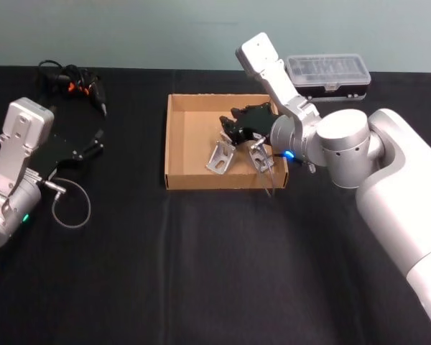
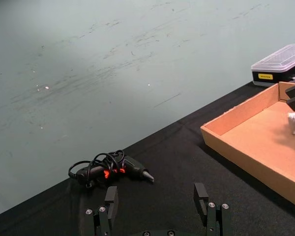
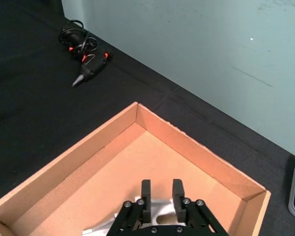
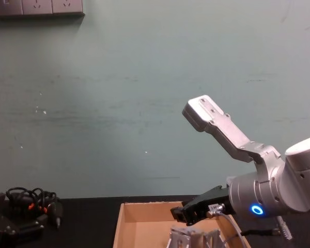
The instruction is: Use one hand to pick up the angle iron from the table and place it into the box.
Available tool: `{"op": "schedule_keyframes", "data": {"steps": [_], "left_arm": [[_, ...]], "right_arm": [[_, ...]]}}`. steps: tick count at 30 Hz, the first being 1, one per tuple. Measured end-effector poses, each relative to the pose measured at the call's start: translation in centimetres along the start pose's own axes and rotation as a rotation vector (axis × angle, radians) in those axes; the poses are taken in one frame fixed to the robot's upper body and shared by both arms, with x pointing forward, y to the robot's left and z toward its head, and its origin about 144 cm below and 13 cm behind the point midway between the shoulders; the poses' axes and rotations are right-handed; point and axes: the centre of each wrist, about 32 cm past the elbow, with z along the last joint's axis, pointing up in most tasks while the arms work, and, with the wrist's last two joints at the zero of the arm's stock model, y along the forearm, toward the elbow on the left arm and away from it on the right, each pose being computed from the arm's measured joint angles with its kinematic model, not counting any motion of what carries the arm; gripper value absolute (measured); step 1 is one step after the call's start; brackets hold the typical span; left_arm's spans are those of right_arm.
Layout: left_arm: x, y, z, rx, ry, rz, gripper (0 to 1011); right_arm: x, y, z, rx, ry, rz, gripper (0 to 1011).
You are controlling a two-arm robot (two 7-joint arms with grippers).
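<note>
The tan cardboard box (image 1: 169, 144) sits mid-table. An angle iron (image 1: 219, 157) leans on the box floor, and a second similar metal piece (image 1: 261, 157) stands just right of it. My right gripper (image 1: 231, 133) hovers inside the box right above the angle iron. In the right wrist view its fingertips (image 3: 145, 189) stand a narrow gap apart with bare cardboard between them, and the angle iron (image 3: 160, 219) lies underneath. The chest view shows the right gripper (image 4: 176, 213) a little above the metal pieces (image 4: 185, 238). My left gripper (image 1: 93, 144) hovers open over the left of the black table (image 1: 215, 273).
A clear-lidded plastic case (image 1: 327, 74) lies behind the box at the right. A black tool with a tangled cord (image 1: 75, 79) lies at the back left. A loop of grey cable (image 1: 72, 205) hangs by the left arm. The table front is bare black cloth.
</note>
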Motion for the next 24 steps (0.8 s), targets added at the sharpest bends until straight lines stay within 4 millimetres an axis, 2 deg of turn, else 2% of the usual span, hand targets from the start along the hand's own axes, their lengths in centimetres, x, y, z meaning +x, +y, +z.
{"op": "schedule_keyframes", "data": {"steps": [2,9,10,13,16,24], "left_arm": [[0.00,0.00,0.00,0.000,0.000,0.000,1011],[0.00,0.00,0.00,0.000,0.000,0.000,1011],[0.00,0.00,0.00,0.000,0.000,0.000,1011],[0.00,0.00,0.00,0.000,0.000,0.000,1011],[0.00,0.00,0.00,0.000,0.000,0.000,1011],[0.00,0.00,0.00,0.000,0.000,0.000,1011]], "right_arm": [[-0.02,0.03,-0.01,0.000,-0.002,0.002,285],[-0.09,0.09,-0.12,0.002,-0.006,0.005,510],[-0.11,0.08,-0.15,0.002,-0.006,0.005,572],[-0.13,0.07,-0.22,0.002,-0.006,0.005,629],[-0.16,0.00,-0.34,0.005,-0.007,0.004,771],[-0.07,-0.48,-0.35,0.025,-0.004,-0.004,973]]}}
